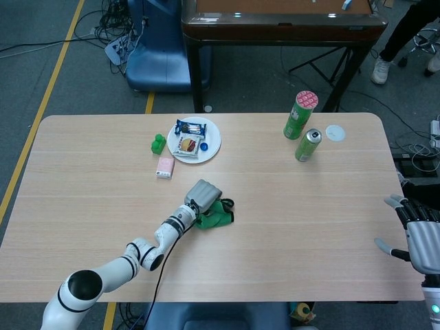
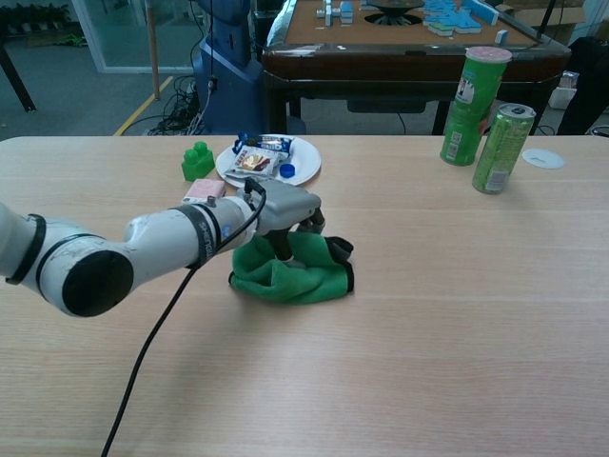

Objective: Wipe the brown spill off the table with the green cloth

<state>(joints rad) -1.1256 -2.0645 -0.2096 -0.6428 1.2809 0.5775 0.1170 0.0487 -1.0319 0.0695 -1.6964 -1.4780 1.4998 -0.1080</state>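
Currently the green cloth (image 2: pixel 291 273) is being pressed onto the table (image 1: pixel 309 220) by the left hand (image 2: pixel 285 211).

Fingers are being kept curled down into the bunched cloth near the table's middle, apparently so that it is being held flat against the wood for wiping. No brown spill is being shown clearly in either view; it is probably being covered by the cloth. The right hand (image 1: pixel 416 232) is being held with fingers spread and empty, beside the table's right edge, well apart from the work.
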